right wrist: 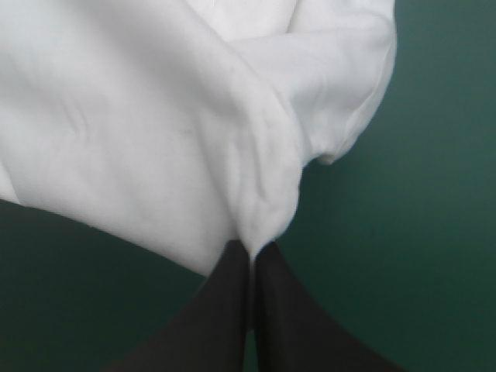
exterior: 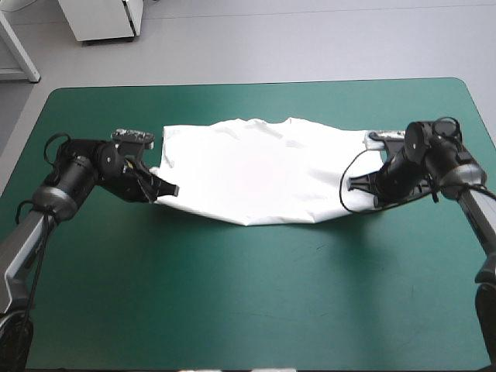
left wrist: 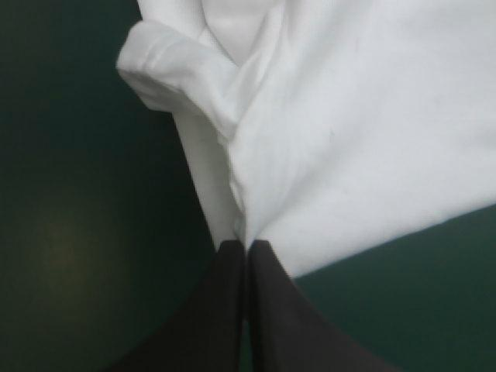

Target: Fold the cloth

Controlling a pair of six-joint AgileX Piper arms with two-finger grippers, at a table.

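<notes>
T-shirt (exterior: 256, 170) spread across the teal-green counter (exterior: 248, 302), gripped at both sides
Left end effector (left wrist: 246, 246) and right end effector (right wrist: 250, 246) each pinch fabric tight; move them together at matched height, with enough tension that the fold lands square

Your right hand (right wrist: 249, 247) has its two black fingers (right wrist: 222, 310) pressed together in a pointed arch, pinching a gathered fold of the white T-shirt (right wrist: 147, 124) right at their tips. From that pinch the fabric fans out ahead of the hand in a broad, lightly creased field, and a rolled hem curls over on one side. You see the teal-green bench cover (right wrist: 411, 232) on both sides of the fingers, beneath the cloth's edge
</notes>
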